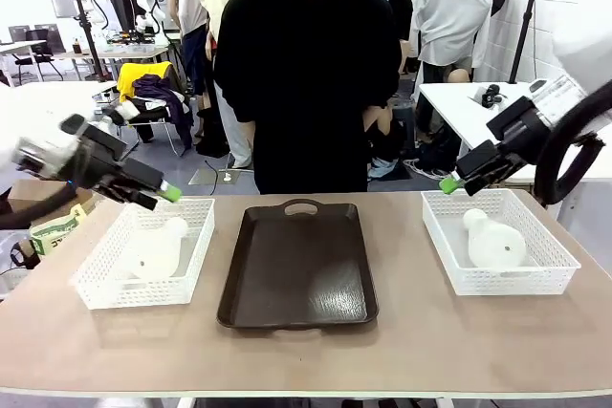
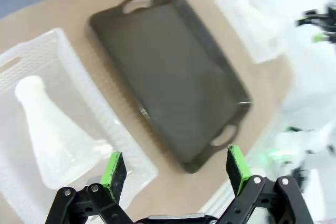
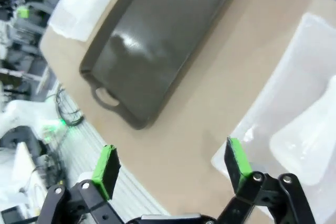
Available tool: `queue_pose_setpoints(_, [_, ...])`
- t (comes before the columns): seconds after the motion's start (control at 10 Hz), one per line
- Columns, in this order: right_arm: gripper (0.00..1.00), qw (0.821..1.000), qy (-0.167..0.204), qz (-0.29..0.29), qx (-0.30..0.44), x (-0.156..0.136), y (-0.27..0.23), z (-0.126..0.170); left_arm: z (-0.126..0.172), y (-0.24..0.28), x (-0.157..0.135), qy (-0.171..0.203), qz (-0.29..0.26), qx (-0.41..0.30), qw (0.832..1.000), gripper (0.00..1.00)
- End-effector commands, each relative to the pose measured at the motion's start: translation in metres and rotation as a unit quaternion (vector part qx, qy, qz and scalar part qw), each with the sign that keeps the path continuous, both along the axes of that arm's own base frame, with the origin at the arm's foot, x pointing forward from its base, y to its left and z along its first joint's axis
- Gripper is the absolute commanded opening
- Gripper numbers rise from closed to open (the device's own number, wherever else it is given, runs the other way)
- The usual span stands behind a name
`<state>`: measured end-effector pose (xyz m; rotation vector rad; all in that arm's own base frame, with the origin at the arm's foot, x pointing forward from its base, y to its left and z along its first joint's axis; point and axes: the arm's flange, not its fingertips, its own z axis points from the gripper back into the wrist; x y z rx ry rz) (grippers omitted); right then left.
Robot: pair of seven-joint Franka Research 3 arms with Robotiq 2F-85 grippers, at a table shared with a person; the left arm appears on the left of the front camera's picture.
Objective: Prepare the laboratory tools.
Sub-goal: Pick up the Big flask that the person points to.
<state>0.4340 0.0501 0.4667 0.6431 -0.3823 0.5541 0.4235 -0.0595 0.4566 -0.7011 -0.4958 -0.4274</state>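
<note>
tan bench (image 1: 402, 360) carries a dark tray (image 1: 296, 269) at centre. left basket (image 1: 96, 291), lower left, holds the left flask (image 1: 158, 253) on its side; right basket (image 1: 507, 284), at right, holds the right flask (image 1: 494, 243) likewise. left end effector (image 2: 175, 167) and right end effector (image 3: 170, 163) hover wide open, gripping nothing. person (image 1: 306, 74) in black stands behind, in a cluttered room. packet (image 1: 55, 228) at far left: print too small to read.

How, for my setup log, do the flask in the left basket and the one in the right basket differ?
The left flask lies in the left basket, left of the tray; the right flask lies in the right basket, right of it. In the front view the left flask's neck slants far-right, the right flask's far-left. Both are frosted white, conical, lying down, ungripped.
</note>
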Motion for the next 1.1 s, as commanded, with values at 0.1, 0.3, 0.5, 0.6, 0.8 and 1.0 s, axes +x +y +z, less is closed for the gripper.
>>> queue_pose_setpoints(0.1, [1.0, 0.988, 0.082, 0.024, 0.128, 0.034, -0.036, -0.025, -0.029, 0.051, 0.039, 0.093, -0.007, -0.126, 0.988, 1.0])
queue_pose_setpoints(0.3, [1.0, 0.968, 0.099, 0.014, 0.23, 0.038, -0.061, -0.039, -0.04, 0.066, 0.035, 0.11, -0.014, -0.169, 0.979, 1.0])
queue_pose_setpoints(0.5, [1.0, 0.964, 0.098, -0.009, 0.246, 0.039, -0.075, -0.044, -0.051, 0.068, 0.031, 0.116, -0.011, -0.177, 0.977, 1.0])
queue_pose_setpoints(0.6, [1.0, 0.968, 0.097, 0.014, 0.231, 0.028, -0.069, -0.04, -0.048, 0.059, 0.022, 0.061, 0.073, -0.07, 0.993, 1.0])
queue_pose_setpoints(0.8, [1.0, 0.968, 0.097, 0.014, 0.231, 0.028, -0.069, -0.04, -0.059, 0.072, 0.028, 0.132, -0.009, -0.183, 0.974, 1.0])
queue_pose_setpoints(1.0, [1.0, 0.957, 0.12, 0.002, 0.263, 0.037, -0.079, -0.04, -0.058, 0.064, 0.031, 0.142, -0.001, -0.171, 0.975, 1.0])
